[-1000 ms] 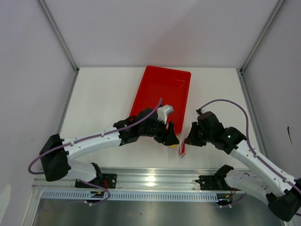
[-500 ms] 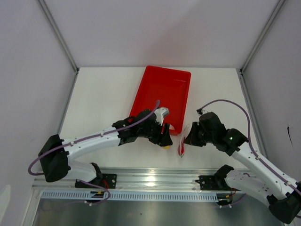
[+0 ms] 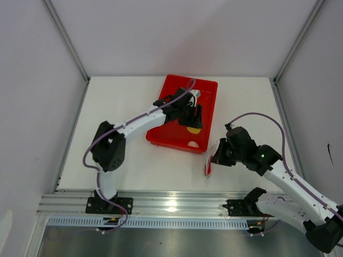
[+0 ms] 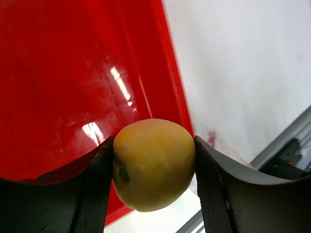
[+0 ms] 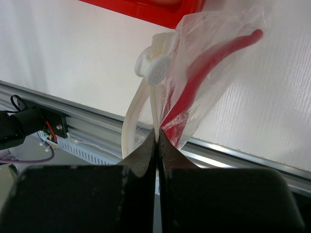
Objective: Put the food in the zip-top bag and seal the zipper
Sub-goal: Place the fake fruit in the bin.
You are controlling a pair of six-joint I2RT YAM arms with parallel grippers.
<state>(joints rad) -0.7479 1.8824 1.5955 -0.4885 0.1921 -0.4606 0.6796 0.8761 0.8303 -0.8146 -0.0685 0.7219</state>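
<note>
My left gripper (image 3: pixel 192 123) hangs over the near right part of the red tray (image 3: pixel 177 101), shut on a yellow roundish fruit (image 3: pixel 194 130). In the left wrist view the fruit (image 4: pixel 153 167) sits squeezed between both fingers (image 4: pixel 92 189). My right gripper (image 3: pixel 217 156) is shut on the edge of the zip-top bag (image 3: pixel 209 166), which hangs down toward the table's front. A red chili pepper (image 5: pixel 214 56) lies inside the bag (image 5: pixel 233 29). The pale zipper (image 5: pixel 141 104) with its white slider (image 5: pixel 153 68) runs into the shut right gripper (image 5: pixel 156 135), its two strips bowed apart.
The red tray's near rim (image 5: pixel 146 12) lies just beyond the bag. An aluminium rail (image 3: pixel 171 202) runs along the table's front edge. White walls with metal posts (image 3: pixel 67 40) enclose the table on three sides.
My left arm has swung from the table's front beside the bag away to above the red tray, carrying the yellow fruit. The right gripper and bag have barely moved.
</note>
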